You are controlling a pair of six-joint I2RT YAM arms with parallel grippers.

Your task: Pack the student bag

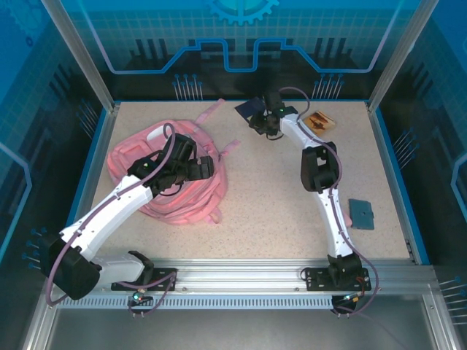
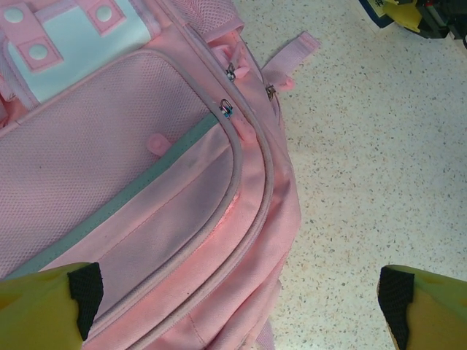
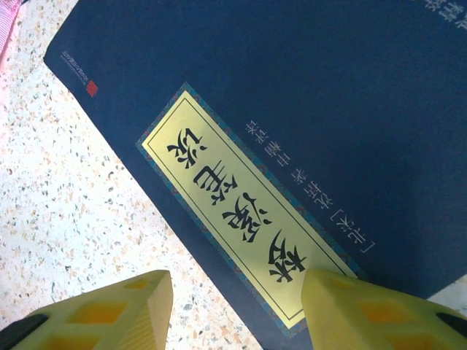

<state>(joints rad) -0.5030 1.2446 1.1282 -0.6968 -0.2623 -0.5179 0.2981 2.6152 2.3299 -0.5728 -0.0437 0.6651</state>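
Left side of worktop: large soft pink fabric backpack, slumped flat. Above its front pockets, left gripper spread wide, empty. Likely light, limp; best pinched at a strap or zip seam. Far edge: right gripper half-spread over dark blue booklet, gripping nothing.

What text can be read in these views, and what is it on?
"梦溪笔谈": on the yellow label of the dark blue book, seen upside down.
"[宋] 沈括 著": start of the small line beside that label; the rest is too small to read.
The red seal near the book's corner: unreadable.
The pink backpack: no text.
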